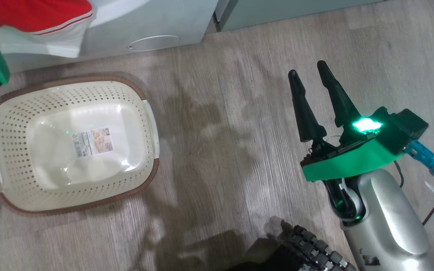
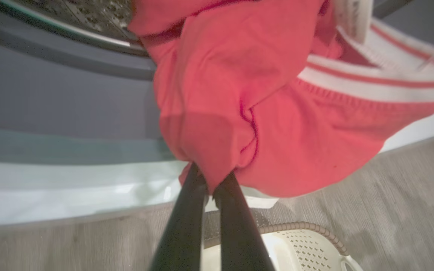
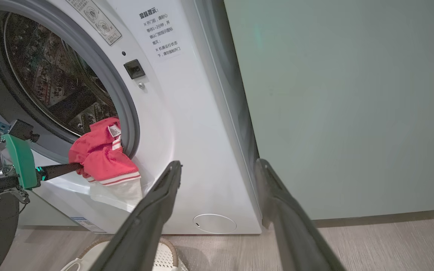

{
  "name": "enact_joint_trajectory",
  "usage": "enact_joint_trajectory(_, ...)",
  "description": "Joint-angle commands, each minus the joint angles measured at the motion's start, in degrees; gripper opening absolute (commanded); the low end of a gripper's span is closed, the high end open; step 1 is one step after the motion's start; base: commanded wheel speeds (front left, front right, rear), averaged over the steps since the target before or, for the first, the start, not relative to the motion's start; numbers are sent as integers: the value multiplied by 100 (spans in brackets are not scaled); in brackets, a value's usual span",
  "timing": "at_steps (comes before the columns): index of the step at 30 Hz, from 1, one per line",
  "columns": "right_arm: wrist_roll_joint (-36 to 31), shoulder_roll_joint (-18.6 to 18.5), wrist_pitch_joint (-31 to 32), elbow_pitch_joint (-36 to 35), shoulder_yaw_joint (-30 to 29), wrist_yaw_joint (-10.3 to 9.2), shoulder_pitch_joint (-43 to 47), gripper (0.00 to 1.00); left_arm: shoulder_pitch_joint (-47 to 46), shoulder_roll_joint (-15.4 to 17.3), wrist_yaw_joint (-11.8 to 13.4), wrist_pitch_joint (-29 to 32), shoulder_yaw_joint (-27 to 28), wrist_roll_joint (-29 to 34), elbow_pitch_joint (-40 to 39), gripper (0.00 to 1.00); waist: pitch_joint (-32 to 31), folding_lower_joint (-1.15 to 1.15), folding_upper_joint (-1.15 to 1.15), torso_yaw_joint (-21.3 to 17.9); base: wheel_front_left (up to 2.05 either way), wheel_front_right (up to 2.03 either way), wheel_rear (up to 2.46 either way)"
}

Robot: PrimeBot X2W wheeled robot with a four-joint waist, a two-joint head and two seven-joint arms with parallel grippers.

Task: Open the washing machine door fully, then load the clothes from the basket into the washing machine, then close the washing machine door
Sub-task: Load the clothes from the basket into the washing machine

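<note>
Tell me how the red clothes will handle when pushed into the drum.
Probably floppy: the clothes sag in folds over the gasket lip, so they'll likely bunch rather than slide as one piece. Likely light: the left gripper holds them by a small pinched fold. The white part hanging outside may trail and need a second push.

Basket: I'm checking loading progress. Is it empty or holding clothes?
Empty: the basket shows a bare bottom with its paper label; the clothes hang at the washing machine mouth.
</note>
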Motion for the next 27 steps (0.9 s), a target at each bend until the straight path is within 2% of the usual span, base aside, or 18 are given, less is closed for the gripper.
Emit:
enact_joint_trajectory(1,64,-7,-53,-191,100,0,123,100,-237,333,-23,124,127,-61,-395,0,-10,0,0,26,0,0,0)
enact_joint_trajectory(6,220,-7,-53,-264,219,0,61,100,-390,559,38,660,103,-71,-1252,0,54,0,0,-89,0,0,0)
enact_joint_trajectory(11,461,-7,-53,-416,385,0,12,100,-654,883,180,1285,238,-147,-1729,0,248,0,0,-445,0,0,0)
enact_joint_trajectory(18,801,-7,-53,-659,533,0,54,100,-1209,1448,331,1867,396,-92,-1772,0,648,0,0,-1030,0,0,0)
enact_joint_trajectory(27,1105,-7,-53,-954,744,0,102,100,-2023,1998,456,1972,434,163,-1714,0,1175,0,0,-1526,0,0,0)
